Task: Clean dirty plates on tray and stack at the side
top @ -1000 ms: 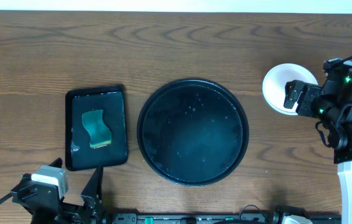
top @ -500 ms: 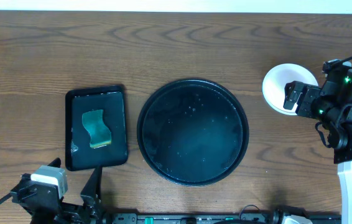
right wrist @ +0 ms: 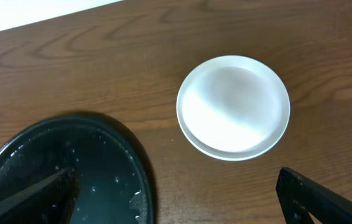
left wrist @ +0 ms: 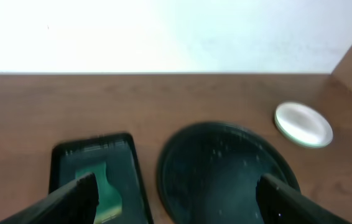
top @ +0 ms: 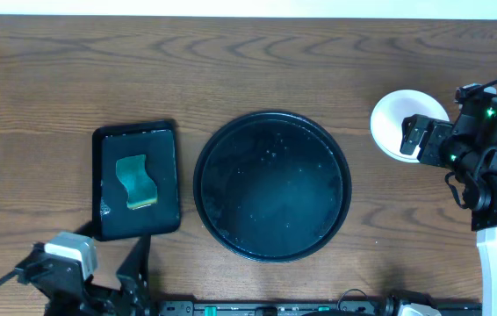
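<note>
Wooden table point(top: 231, 61) carries the round black tray point(top: 272, 206), wet and bare; the plates point(right wrist: 233, 107) sit stacked just right of it. My left gripper point(left wrist: 176, 205) and right gripper point(right wrist: 176, 196) both hang with fingers spread wide, holding nothing.

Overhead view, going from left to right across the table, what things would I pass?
rectangular black tray holding a green sponge → round black tray → white plate
</note>
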Robot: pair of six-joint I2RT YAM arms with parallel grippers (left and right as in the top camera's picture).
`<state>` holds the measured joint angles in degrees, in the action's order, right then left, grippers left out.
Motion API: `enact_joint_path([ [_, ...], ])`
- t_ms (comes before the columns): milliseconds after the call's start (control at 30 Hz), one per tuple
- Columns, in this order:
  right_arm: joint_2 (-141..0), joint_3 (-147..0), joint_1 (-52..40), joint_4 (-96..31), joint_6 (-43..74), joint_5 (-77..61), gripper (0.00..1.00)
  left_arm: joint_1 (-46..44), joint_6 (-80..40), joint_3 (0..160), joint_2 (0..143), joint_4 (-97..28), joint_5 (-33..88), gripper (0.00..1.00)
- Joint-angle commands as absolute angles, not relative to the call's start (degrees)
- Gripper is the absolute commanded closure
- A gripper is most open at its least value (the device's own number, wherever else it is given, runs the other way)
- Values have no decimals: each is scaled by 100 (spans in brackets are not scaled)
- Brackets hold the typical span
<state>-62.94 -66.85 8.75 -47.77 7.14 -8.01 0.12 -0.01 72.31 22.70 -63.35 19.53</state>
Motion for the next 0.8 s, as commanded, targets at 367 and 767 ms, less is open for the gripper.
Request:
enact_joint_path([
  [367, -6302, -6707, 816, -4781, 657, -777, 1, -8, 14, 5041, 2132, -3297, 2058, 18],
  [767, -6302, -6707, 816, -4783, 657, -777, 1, 32, -534, 2272, 438, -224, 2053, 18],
])
